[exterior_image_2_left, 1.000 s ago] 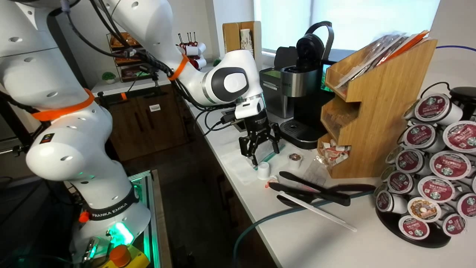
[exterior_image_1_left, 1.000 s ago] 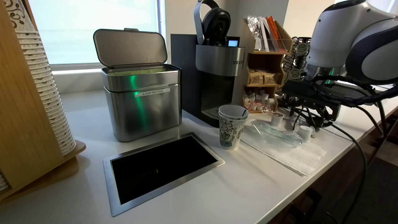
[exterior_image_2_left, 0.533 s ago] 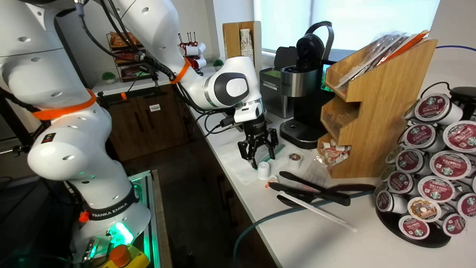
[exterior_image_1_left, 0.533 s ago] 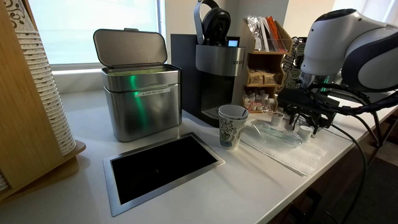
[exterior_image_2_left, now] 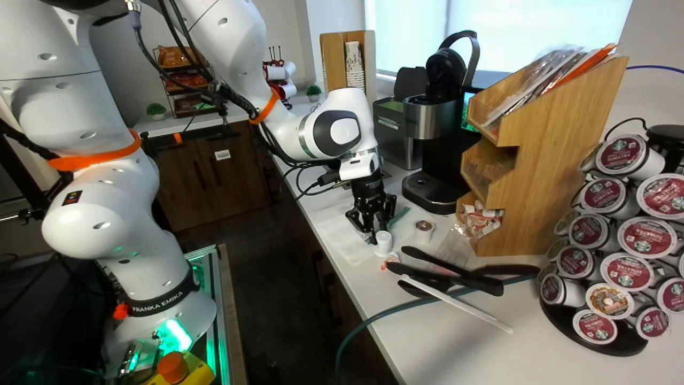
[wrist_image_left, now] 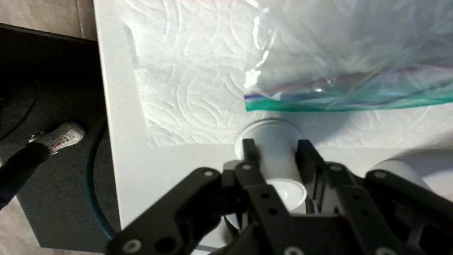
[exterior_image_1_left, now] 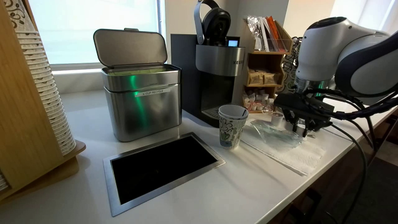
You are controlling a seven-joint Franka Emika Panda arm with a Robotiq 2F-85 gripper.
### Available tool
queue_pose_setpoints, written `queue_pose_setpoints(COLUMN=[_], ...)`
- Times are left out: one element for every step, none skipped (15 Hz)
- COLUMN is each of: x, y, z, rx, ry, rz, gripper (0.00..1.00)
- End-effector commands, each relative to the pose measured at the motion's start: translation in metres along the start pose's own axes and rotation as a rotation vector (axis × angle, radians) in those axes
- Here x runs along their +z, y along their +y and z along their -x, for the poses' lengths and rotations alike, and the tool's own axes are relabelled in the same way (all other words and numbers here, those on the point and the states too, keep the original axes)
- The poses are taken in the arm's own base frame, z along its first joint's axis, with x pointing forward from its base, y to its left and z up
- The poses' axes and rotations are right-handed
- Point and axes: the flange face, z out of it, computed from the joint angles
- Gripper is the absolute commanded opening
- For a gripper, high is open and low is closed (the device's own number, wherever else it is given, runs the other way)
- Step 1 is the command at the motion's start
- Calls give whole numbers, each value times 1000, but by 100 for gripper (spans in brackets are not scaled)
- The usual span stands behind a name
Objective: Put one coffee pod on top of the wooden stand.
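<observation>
A white coffee pod [exterior_image_2_left: 383, 243] stands upside down on the counter, wide rim down, at the edge of a paper towel. My gripper [wrist_image_left: 274, 148] has come down around it, with one finger pressed to each side of the pod's body in the wrist view. In an exterior view the gripper [exterior_image_1_left: 300, 130] covers most of the pod. A second pod [exterior_image_2_left: 424, 231], brown-topped and upright, sits nearby. The wooden stand [exterior_image_2_left: 561, 176] rises behind the pods, beside the coffee machine; its sloped top compartment holds plastic and orange packets.
A clear bag [wrist_image_left: 336, 81] with a green zip lies by the held pod. Black cutlery [exterior_image_2_left: 459, 275] and a hose [exterior_image_2_left: 368, 323] lie before the stand. Also here are a pod carousel [exterior_image_2_left: 620, 342], a coffee machine [exterior_image_2_left: 430, 125], a paper cup [exterior_image_1_left: 231, 130] and a steel bin [exterior_image_1_left: 146, 112].
The gripper has come lower onto the pod, and its jaws have gone from wide apart to closed on the pod's sides. The pod has shifted slightly. The second pod has stayed put.
</observation>
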Motion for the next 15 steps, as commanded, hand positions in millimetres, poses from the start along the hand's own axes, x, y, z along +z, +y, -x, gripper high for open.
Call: queue_pose_setpoints(x=[-14,-20,-26,-31,-36,-41,-47,-52,-56,-60,-68,-74,-80,-85,-90], y=[5,7,10,11,12,14,15,15,13,9,0,-6,-13,-19,-24], z=[-7,-12,-19,-24,-31,-35,-41,-45,-51,-54,-56,-56,-58,-60,-62], rx=[23,36,48,58,71,82,96,108,120,123,117,103,95,89,82], ry=[-8,-6,-6,-7,-7,-7,-8,-4,-2,-13,10,30,62,92,124], rz=[-39,-50,-63,-71,-80,-91,-110,-119,-134,-155,-170,-184,-187,-195,-204], gripper=[5,4,5,6,4,5,5,5,5,5,5,5,5,5,5])
